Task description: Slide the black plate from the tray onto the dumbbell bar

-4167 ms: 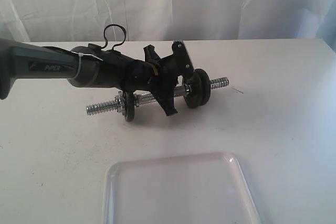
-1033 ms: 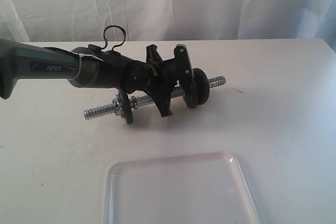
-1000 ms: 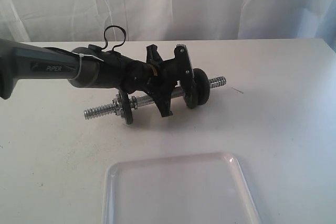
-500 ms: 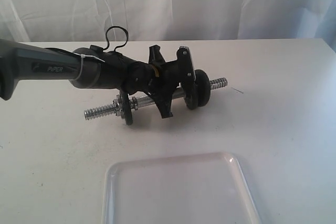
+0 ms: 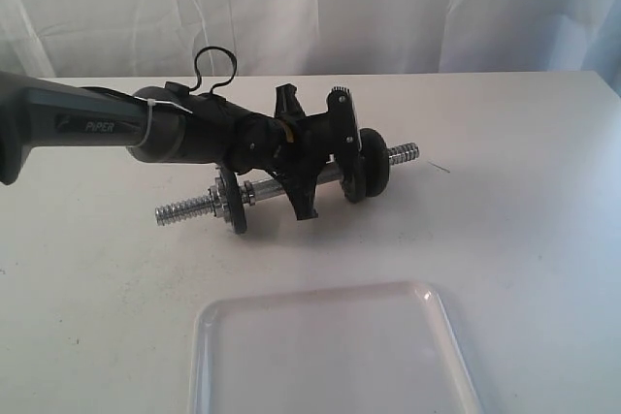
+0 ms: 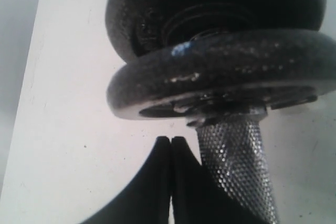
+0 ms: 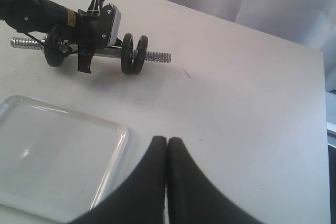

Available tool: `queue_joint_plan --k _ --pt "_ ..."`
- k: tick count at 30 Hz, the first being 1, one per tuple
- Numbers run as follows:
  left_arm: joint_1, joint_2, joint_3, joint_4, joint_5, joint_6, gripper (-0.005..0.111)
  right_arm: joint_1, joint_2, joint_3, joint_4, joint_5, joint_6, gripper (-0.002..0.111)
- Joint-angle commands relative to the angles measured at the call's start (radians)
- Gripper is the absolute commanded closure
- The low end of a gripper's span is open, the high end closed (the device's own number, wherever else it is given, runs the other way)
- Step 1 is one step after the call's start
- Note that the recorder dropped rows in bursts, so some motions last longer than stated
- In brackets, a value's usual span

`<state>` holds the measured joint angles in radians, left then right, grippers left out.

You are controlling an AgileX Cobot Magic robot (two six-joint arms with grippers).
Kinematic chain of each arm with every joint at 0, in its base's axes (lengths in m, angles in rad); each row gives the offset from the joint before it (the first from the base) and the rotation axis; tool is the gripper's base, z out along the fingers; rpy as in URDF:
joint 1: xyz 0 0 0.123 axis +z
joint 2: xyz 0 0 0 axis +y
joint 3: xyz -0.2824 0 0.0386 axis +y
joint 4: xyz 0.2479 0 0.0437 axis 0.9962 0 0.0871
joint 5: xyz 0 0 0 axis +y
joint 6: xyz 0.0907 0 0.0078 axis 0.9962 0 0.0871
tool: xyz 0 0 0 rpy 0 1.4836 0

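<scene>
Your left gripper (image 6: pixel 171 148), fingers pressed together on nothing, rests beside the knurled middle of the dumbbell bar (image 6: pixel 236 166), barely moved this past second. The black plate (image 5: pixel 371 167) sits threaded on the bar just beyond it, off the tray (image 5: pixel 330 356). The task is likely done.

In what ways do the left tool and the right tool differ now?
The left tool lies alongside the dumbbell bar; the right tool is far from it. The left tool almost reaches a black plate; the right tool hovers over the table beside the tray. Both are shut and hold nothing.
</scene>
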<state>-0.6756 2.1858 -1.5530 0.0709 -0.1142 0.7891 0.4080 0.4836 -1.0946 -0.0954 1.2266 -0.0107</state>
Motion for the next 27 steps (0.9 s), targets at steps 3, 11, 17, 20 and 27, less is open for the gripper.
queue_joint_plan --k 3,11,17,20,27 --pt "-0.005 0.001 0.016 -0.009 0.023 -0.003 0.107 0.003 -0.005 0.003 -0.011 -0.006 0.004 0.108" --pt "0.005 0.001 0.016 -0.009 0.016 -0.003 0.107 0.003 -0.005 0.003 -0.011 -0.006 0.004 0.108" --pt "0.008 0.001 0.016 -0.009 0.010 -0.003 0.107 0.003 -0.005 0.003 -0.011 -0.006 0.004 0.108" --pt "0.008 0.001 0.016 -0.009 0.010 -0.003 0.107 0.003 -0.005 0.003 -0.011 -0.006 0.004 0.108" --pt "0.008 0.001 0.016 -0.009 -0.035 -0.003 0.107 0.003 -0.005 0.003 -0.011 -0.006 0.004 0.108"
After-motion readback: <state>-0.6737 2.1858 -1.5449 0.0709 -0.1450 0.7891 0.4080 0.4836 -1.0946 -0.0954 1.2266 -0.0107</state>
